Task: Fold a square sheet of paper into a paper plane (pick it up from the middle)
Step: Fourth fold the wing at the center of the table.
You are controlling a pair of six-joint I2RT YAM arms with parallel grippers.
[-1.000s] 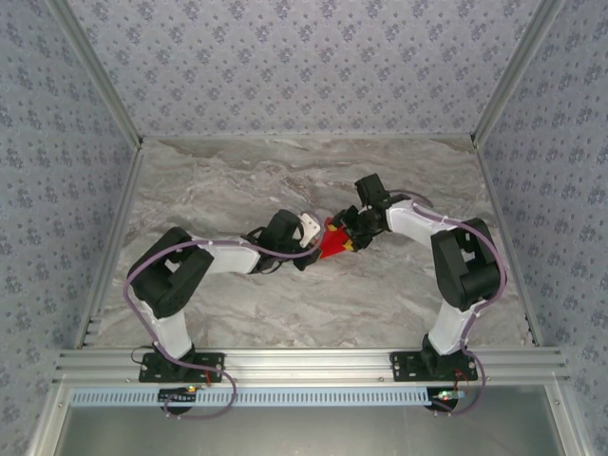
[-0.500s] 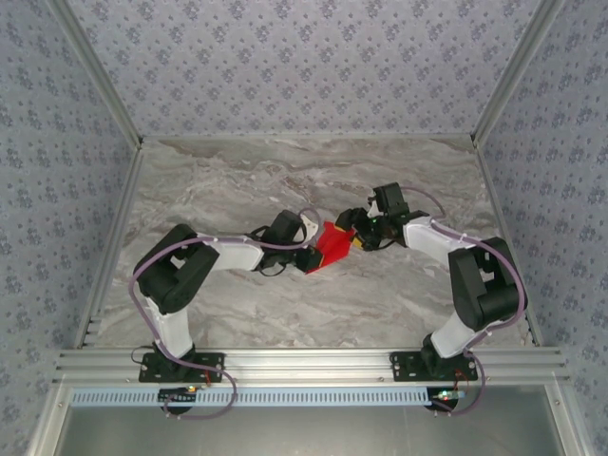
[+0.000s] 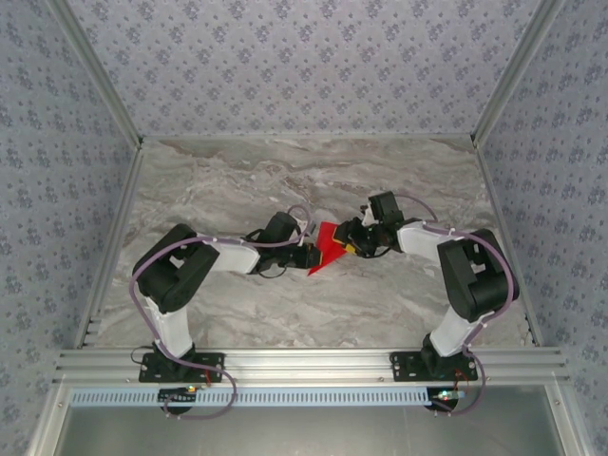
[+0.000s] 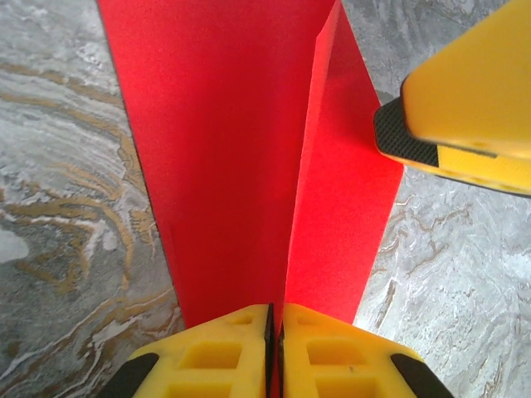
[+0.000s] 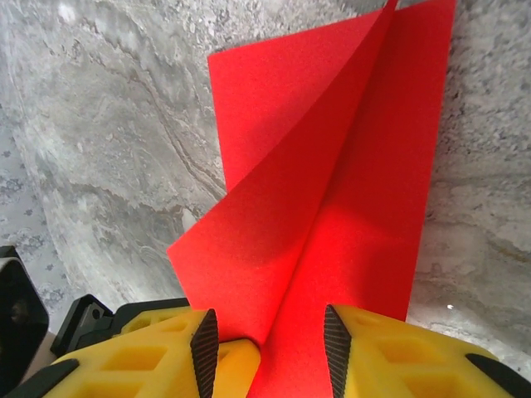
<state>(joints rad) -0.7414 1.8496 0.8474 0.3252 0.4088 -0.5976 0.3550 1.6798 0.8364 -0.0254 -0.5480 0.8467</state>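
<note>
Mid-desk [image 3: 237,180], between the two arms, the sheet of paper [image 3: 329,247] is gripped from one end. It seems to be resting on the marble, though the top view doesn't settle that.

L end effector [image 4: 274,332]: fingers pressed together, pinching the sheet right on its crease. From that wrist cam the crease runs straight away from the tips, with a red flap on either side forming a shallow V.

R end effector [image 5: 270,347]: fingers spread and sitting astride the opposite end of the same crease. The black pads [image 5: 204,348] have a clear gap between them and no squeeze on the paper yet. One of its yellow fingers [image 4: 465,91] also shows in the L wrist cam, just beside the far right edge of the sheet.

Step in hand, by my read, is the first centre fold. The sheet is doubled over but loose (flaps fanned apart, nothing like a dart), so the task is early, w/ nose folds and wings all to come.

The next move prob. calls for the R fingers to close squarely on the fold line, not on a single flap. The crease can then be pressed sharp while the L pinch anchors the other end. The main risk is skew: a bite off the crease would set the fold crooked, and thin paper could buckle or slip if the two arms pull unevenly.
</note>
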